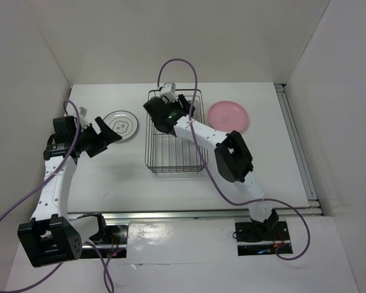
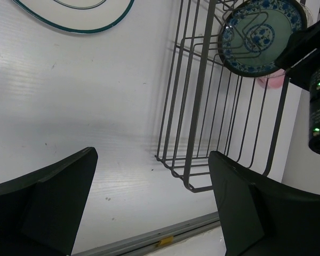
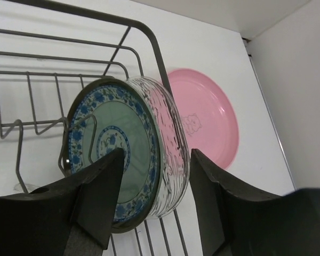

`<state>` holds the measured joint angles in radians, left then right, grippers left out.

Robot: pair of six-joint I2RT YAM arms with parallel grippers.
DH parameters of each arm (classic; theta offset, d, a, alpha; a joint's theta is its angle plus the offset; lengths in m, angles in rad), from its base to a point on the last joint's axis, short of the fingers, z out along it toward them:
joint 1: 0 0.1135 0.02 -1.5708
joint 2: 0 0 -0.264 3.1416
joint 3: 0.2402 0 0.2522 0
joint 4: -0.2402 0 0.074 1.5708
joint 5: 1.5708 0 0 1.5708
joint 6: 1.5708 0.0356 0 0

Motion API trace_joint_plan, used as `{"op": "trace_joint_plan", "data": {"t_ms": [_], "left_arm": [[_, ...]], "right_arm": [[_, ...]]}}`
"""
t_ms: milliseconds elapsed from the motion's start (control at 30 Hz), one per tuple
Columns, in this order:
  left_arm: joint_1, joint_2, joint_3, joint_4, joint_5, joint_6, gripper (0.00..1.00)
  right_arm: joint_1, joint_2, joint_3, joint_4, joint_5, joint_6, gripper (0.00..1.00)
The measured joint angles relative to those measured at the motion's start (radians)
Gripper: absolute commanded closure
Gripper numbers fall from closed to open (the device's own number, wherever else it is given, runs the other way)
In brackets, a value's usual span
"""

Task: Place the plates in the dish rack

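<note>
The dish rack (image 1: pixel 151 141) stands mid-table. In the right wrist view a blue-green patterned plate (image 3: pixel 112 154) stands on edge between the rack's wires (image 3: pixel 149 42), with a clear glass plate (image 3: pixel 170 138) leaning against its back. My right gripper (image 3: pixel 156 184) hangs over the rack's far end (image 1: pixel 160 113), open, one finger on either side of the two plates and a gap showing beside the glass. Right of the rack the pink plate (image 1: pixel 229 115) lies flat. The white ringed plate (image 1: pixel 122 124) lies to the left. My left gripper (image 1: pixel 104 137) is open and empty beside it.
White walls close in the table at the back and both sides. A metal rail (image 2: pixel 165 240) runs along the near edge. From the left wrist view I see the rack's near corner (image 2: pixel 202 176), the blue-green plate (image 2: pixel 261 34) and the right arm (image 2: pixel 317 90).
</note>
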<state>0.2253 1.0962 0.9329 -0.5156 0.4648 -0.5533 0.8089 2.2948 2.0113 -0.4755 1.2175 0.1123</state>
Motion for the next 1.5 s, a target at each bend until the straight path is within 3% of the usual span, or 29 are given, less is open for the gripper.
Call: {"op": "trace_joint_plan", "data": {"t_ms": [200, 333, 433, 600, 867, 1233, 1433, 1500], "left_arm": [[0.000, 0.004, 0.000, 0.000, -0.037, -0.005, 0.01], [0.010, 0.079, 0.000, 0.001, -0.070, -0.066, 0.01], [0.018, 0.171, 0.000, 0.003, -0.115, -0.141, 0.01], [0.026, 0.309, 0.040, 0.005, -0.269, -0.271, 0.03], [0.038, 0.468, 0.036, 0.201, -0.329, -0.424, 0.09], [0.041, 0.645, 0.021, 0.443, -0.276, -0.532, 0.13], [0.041, 0.703, 0.055, 0.515, -0.266, -0.558, 0.28], [0.041, 0.710, 0.056, 0.521, -0.269, -0.562, 0.28]], "right_arm": [[-0.024, -0.138, -0.013, 0.006, -0.172, -0.001, 0.26], [-0.032, -0.466, -0.212, 0.072, -0.401, 0.017, 0.11], [-0.029, -0.786, -0.394, 0.142, -0.573, 0.037, 0.11], [-0.021, -1.039, -0.508, 0.204, -0.713, 0.090, 0.10], [0.037, -1.103, -0.728, 0.155, -0.807, 0.142, 0.10], [0.039, -1.160, -0.727, 0.129, -0.825, 0.156, 0.10], [0.040, -1.178, -0.727, 0.111, -0.828, 0.156, 0.10], [0.040, -1.181, -0.727, 0.109, -0.828, 0.155, 0.10]]}}
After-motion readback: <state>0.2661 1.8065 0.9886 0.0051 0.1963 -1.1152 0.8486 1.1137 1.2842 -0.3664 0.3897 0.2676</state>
